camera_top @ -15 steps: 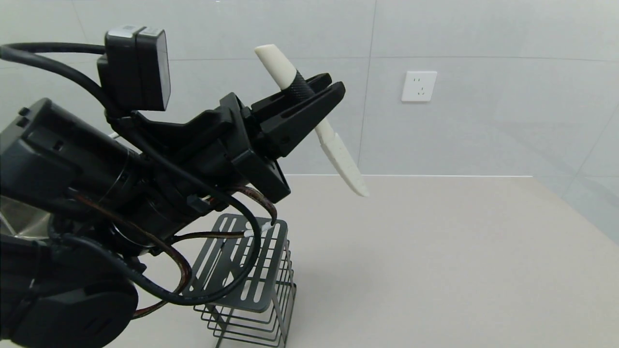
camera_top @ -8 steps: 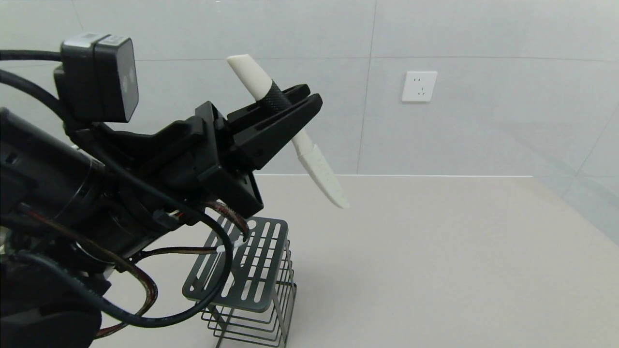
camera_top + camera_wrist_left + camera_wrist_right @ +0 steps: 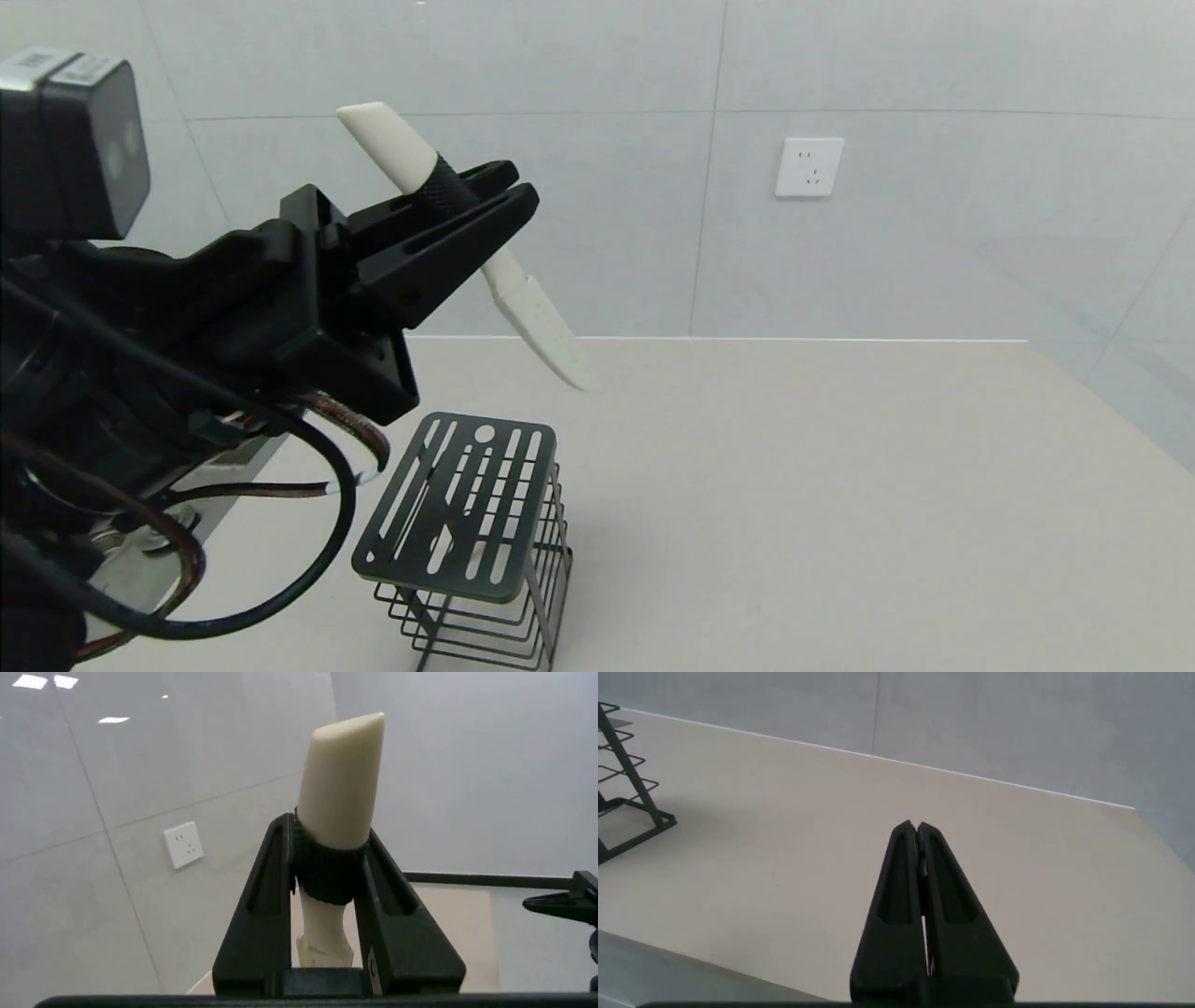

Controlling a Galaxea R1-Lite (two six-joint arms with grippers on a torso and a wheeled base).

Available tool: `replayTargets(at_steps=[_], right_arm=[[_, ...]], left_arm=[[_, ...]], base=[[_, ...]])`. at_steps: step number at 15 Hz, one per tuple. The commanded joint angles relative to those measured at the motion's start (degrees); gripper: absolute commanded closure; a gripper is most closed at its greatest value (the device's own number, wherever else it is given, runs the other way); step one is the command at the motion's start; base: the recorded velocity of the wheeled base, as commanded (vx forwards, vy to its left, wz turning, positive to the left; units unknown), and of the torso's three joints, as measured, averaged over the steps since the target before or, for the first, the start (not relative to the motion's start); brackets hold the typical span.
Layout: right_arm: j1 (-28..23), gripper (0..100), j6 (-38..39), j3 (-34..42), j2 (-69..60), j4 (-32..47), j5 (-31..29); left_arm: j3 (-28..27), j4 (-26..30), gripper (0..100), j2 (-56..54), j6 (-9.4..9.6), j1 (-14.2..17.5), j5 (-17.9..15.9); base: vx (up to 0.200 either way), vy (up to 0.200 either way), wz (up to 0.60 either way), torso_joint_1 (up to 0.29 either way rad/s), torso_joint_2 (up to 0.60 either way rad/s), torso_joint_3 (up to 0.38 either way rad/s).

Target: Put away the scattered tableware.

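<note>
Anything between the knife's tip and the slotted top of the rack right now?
No. In the head view the white knife points tip-down, held clear of the slotted rack, and the gap between them is bare, only countertop behind.

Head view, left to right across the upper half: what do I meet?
The left tool → knife blade jutting out of it → socket.
</note>
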Motion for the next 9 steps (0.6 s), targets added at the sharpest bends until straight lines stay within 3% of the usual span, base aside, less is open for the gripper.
replayTargets(at_steps=[1,4,5,9], right_arm=[[-0.01,100,-0.12,0.00,0.00,-0.04,0.01],[-0.01,100,-0.29,0.00,0.00,-0.04,0.01],[-0.01,100,-0.21,0.00,0.00,-0.04,0.01],[-0.01,100,-0.29,0.00,0.00,-0.31,0.01]], left_arm=[[3.57,4.79,100,-6.99,0.07,1.70,-0.01],[0.23,15.96,100,-10.50,2.97,1.88,-0.01],[-1.71,18.24,100,-10.15,4.55,1.79,-0.01],[-5.93,23.25,100,-6.37,7.45,1.70,0.52]], base=[[0.000,0.000,0.00,0.000,0.00,0.000],[0.000,0.000,0.00,0.000,0.00,0.000],[0.000,0.000,0.00,0.000,0.00,0.000],[0.000,0.000,0.00,0.000,0.00,0.000]])
